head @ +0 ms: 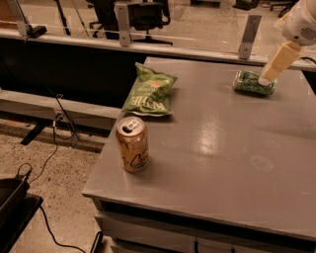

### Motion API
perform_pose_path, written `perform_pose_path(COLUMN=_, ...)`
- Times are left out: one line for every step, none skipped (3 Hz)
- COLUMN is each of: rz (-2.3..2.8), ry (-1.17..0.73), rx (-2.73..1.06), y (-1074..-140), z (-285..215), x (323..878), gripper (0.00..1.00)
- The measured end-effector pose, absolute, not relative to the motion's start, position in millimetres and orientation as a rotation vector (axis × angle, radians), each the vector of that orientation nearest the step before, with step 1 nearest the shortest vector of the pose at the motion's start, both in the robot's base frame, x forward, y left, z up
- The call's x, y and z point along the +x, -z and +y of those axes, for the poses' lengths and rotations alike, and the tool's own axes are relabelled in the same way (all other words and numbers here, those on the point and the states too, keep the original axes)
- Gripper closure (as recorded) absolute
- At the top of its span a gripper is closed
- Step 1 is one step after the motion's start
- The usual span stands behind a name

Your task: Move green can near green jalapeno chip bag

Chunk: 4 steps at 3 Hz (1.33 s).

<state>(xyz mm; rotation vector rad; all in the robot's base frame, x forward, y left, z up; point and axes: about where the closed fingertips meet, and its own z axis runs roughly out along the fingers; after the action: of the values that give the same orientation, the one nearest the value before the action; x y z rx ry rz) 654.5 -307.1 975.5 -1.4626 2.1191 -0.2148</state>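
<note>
- The arm is cut off by the top right corner: only a white rounded wrist [302, 22] and a pale tapering part below it show.
- The gripper [266, 79] ends in that pale part, which slants down and to the left. Its tip lies over the right end of the green can [247, 83]; whether it is open or closed cannot be told, nor whether it touches the can.
- The green can lies on its side at the far right of the grey table [222, 148], right under the gripper tip and reaching out to its left. Its right end is hidden.
- The green chip bag [148, 91] lies flat well to the left of the gripper, near the table's left edge. Its lettering is hard to read.
- A gold can [132, 144] stands upright, further left and much closer to the camera than the gripper, just in front of the bag.
- The tabletop between gripper and bag is bare, with pale glare.
- Behind the gripper runs a clear partition on metal posts [249, 37]. A dark office chair [133, 12] stands beyond it.
- Cables [49, 153] trail on the speckled floor at the left, and a dark object [12, 197] is cut off at the lower left corner.
</note>
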Motion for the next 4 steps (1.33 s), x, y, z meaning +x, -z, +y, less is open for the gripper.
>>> perform_pose_path(rz=2.134, ry=0.149, rx=-1.429, y=-947.6, z=-315.1, x=687.2, gripper=0.00)
perform_pose_path(rz=2.148, ry=0.097, rx=-1.407, y=-922.5, z=-319.2, x=704.2, gripper=0.00)
perform_pose_path(rz=2.174, ry=0.078, rx=-1.401, y=-901.6, z=-324.1, x=712.8, gripper=0.00)
perform_pose_path(rz=2.221, ry=0.101, rx=-1.432, y=-885.0, z=-331.7, x=712.2, gripper=0.00)
